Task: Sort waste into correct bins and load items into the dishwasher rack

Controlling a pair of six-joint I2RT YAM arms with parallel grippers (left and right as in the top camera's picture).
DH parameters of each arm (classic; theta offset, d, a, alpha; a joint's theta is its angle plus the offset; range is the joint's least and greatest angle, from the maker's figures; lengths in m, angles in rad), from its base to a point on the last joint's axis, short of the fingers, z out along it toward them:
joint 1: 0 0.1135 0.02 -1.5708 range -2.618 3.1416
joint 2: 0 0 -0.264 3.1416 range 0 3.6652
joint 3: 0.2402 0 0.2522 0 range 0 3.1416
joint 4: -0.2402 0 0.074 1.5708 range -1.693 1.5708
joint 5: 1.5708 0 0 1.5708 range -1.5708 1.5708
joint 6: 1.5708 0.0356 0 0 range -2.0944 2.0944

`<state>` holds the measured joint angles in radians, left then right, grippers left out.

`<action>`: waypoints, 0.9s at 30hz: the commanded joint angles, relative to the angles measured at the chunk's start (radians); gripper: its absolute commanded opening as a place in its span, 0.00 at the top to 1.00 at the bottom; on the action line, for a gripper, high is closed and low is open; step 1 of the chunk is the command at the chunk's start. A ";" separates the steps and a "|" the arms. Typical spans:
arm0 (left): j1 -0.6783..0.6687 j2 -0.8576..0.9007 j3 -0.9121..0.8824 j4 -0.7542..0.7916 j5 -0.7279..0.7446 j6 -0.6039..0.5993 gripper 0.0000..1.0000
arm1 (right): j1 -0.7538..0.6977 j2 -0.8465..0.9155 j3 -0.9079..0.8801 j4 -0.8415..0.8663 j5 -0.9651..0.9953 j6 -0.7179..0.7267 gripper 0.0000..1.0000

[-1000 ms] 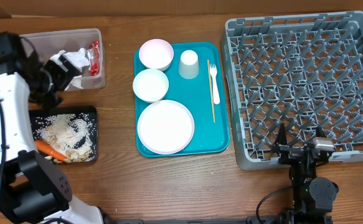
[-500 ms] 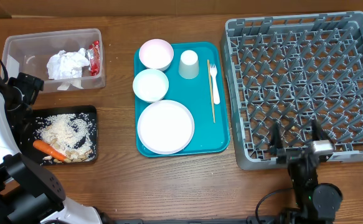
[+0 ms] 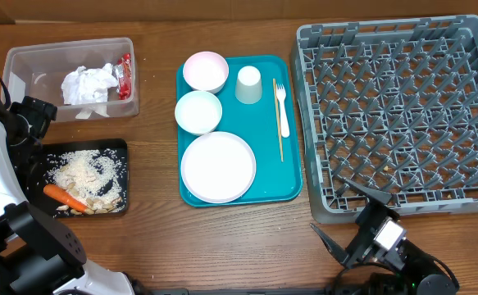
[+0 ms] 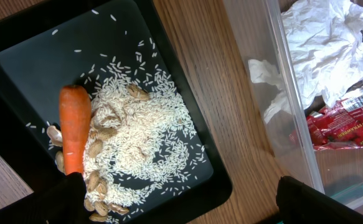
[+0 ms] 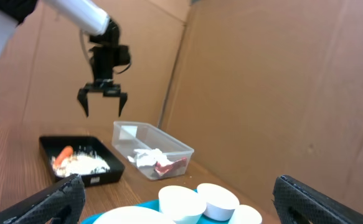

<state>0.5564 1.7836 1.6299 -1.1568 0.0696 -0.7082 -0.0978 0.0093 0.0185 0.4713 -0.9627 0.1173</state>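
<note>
- Wooden table (image 3: 152, 238) under cardboard walls (image 5: 262, 93); the things on it lie in three groups, left to right.
- At the far left a clear tub (image 3: 25, 61) holds a crumpled white napkin (image 3: 89, 82) and, against its right wall, a red wrapper (image 3: 125, 75).
- Just below the tub sits a shallow black tray (image 3: 116, 146) with a spread of pale rice (image 3: 87, 172). An orange carrot (image 3: 65, 197) lies at the heap's lower left edge, and the left wrist view shows some tan nut-like bits (image 4: 97, 146) beside it.
- The left gripper (image 5: 104, 106) hangs above the black tray with its fingers spread apart and nothing between them — well clear of the food.
- In the middle, a teal tray (image 3: 263, 131) carries all the dishes:
  - a round white plate (image 3: 218, 166) at its near end,
  - two small white bowls, one (image 3: 198, 111) above the plate and one (image 3: 205, 71) at the top left corner,
  - a white cup (image 3: 248, 83) upside down beside the upper bowl,
  - a white fork (image 3: 282, 106) and a thin wooden stick (image 3: 276, 123) side by side along the right edge.
- To the right stands the large grey dishwasher rack (image 3: 402, 106), its pegs upright.
- The right gripper (image 3: 325, 205) is held high by the rack's near left corner — fingers wide apart, holding nothing, and pointed across the table toward the tray.
</note>
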 commanded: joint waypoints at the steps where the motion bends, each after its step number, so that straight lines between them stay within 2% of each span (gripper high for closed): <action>1: -0.002 -0.034 0.010 -0.002 -0.018 -0.017 0.00 | -0.002 0.000 0.048 -0.021 0.112 0.105 0.00; 5: -0.002 -0.034 0.010 -0.002 -0.018 -0.018 0.00 | -0.002 0.080 0.178 -0.112 0.257 0.100 0.00; 9: -0.002 -0.034 0.010 -0.002 -0.018 -0.018 0.00 | -0.002 0.321 0.367 -0.114 0.286 0.092 0.00; 18: -0.002 -0.034 0.010 -0.002 -0.018 -0.018 0.00 | 0.034 1.045 0.949 -0.127 -0.121 0.093 0.00; 21: -0.002 -0.034 0.010 -0.002 -0.018 -0.017 0.00 | 0.108 1.191 1.089 -0.251 -0.134 0.087 0.00; 24: -0.002 -0.034 0.010 -0.002 -0.018 -0.017 0.00 | 0.209 1.318 1.201 -0.399 -0.070 0.013 0.00; 27: -0.002 -0.034 0.010 -0.002 -0.018 -0.018 0.00 | 0.335 1.421 1.285 -0.653 0.214 -0.101 0.00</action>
<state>0.5564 1.7821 1.6299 -1.1576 0.0624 -0.7082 0.1360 1.3640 1.2232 -0.0219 -0.9848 0.1425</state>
